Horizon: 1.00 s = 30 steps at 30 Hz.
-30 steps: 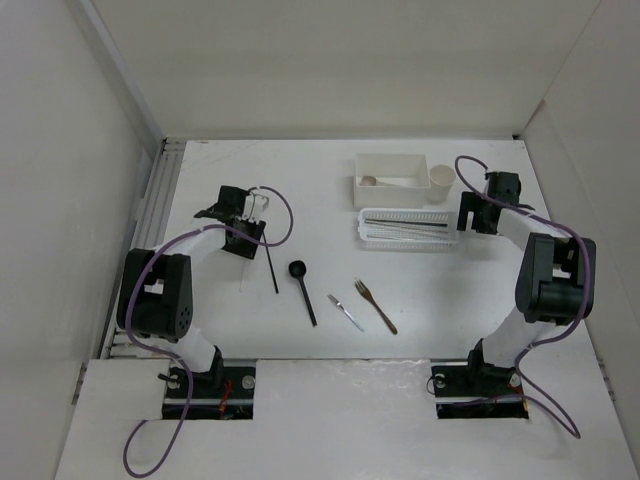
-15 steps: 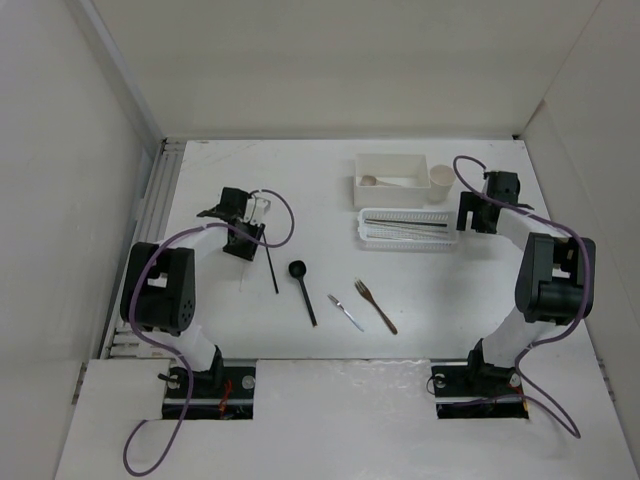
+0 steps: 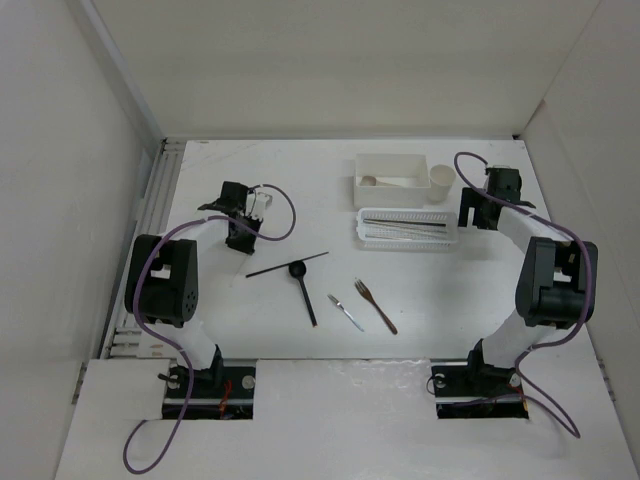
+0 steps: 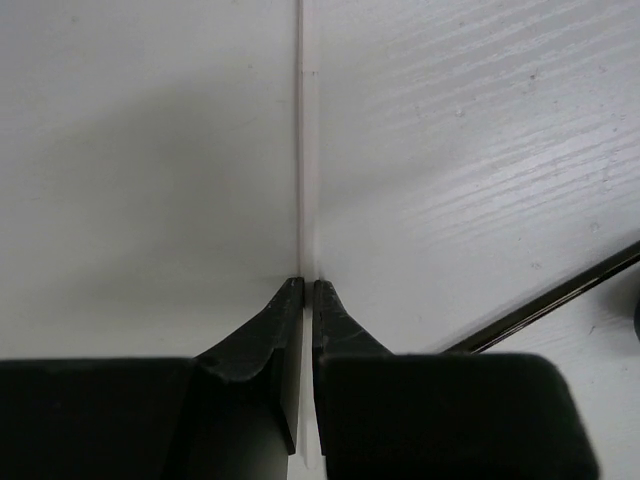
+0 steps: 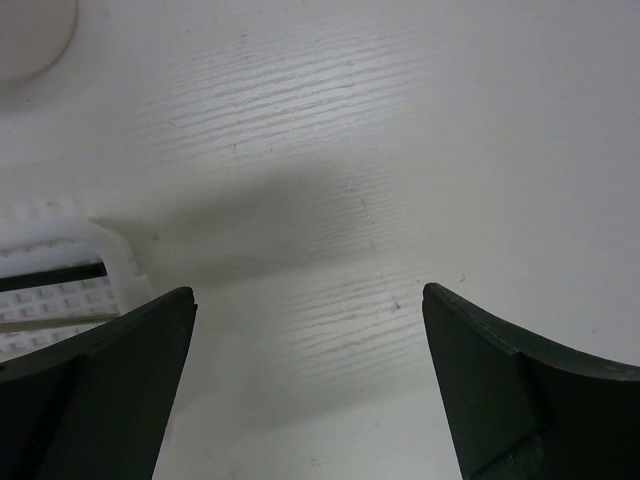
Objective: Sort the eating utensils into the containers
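Since chopstick (image 3: 288, 264) lies flat left of mid-worktop, probably light, stiff and slippery, pinch mid-length. Left gripper (image 4: 307, 288) closed on a thin white stick; right gripper (image 5: 310, 300) apart, near right edge.

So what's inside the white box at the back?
A beige spoon lies inside the box, with its bowl at the left end. Nothing else shows in there, though the box's near wall may hide a thin strip of its floor.
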Each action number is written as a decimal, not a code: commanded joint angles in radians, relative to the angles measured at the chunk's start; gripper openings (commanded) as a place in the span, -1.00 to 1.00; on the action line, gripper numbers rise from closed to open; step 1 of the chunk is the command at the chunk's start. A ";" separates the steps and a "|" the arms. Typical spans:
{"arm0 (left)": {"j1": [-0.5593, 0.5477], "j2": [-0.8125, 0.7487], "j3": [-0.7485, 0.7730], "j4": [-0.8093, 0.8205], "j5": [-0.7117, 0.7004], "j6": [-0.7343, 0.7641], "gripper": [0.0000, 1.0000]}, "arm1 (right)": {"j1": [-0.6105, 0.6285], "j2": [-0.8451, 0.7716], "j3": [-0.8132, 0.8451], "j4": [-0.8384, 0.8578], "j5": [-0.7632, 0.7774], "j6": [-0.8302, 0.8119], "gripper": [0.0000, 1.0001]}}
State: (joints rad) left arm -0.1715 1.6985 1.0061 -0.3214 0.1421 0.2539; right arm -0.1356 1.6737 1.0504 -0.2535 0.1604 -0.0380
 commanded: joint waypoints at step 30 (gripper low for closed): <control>-0.553 0.515 1.198 -0.199 0.313 0.493 -1.00 | -0.029 -0.491 0.054 0.128 0.218 0.018 1.00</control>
State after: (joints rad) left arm -0.7319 2.2215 2.2036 -0.5636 0.3809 0.6987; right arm -0.1558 1.2476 1.1095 -0.1940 0.2775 -0.0303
